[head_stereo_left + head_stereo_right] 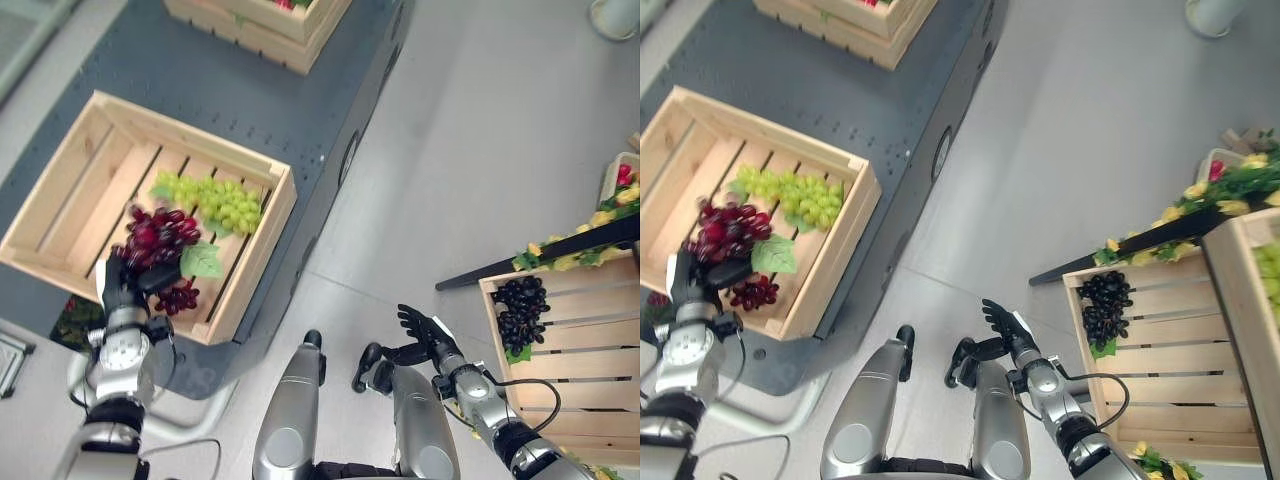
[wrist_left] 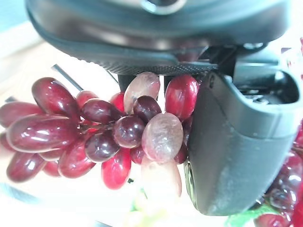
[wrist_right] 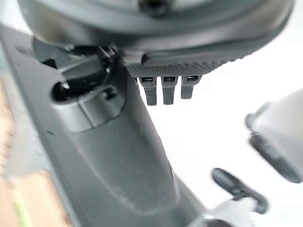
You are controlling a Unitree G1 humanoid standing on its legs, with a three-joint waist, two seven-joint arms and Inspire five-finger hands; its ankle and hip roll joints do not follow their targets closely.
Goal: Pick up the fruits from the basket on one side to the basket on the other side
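Observation:
A pale wooden crate (image 1: 60,200) stands on the dark platform at my left. A green grape bunch (image 1: 215,200) lies in it. My left hand (image 1: 125,285) is at the crate's near side, its thumb and fingers curled round a red grape bunch (image 1: 160,235) with a green leaf. In the left wrist view the red grapes (image 2: 113,132) press against the thumb (image 2: 236,156). A small red cluster (image 1: 178,296) hangs beside the hand. My right hand (image 1: 425,330) hovers open over the floor, left of a second crate (image 1: 590,400) holding black grapes (image 1: 520,312).
Another wooden crate (image 1: 270,25) sits at the far end of the dark platform (image 1: 250,90). A dark shelf edge with yellow flowers and leaves (image 1: 580,240) runs above the right crate. A further crate with green grapes (image 1: 1265,265) stands at the far right.

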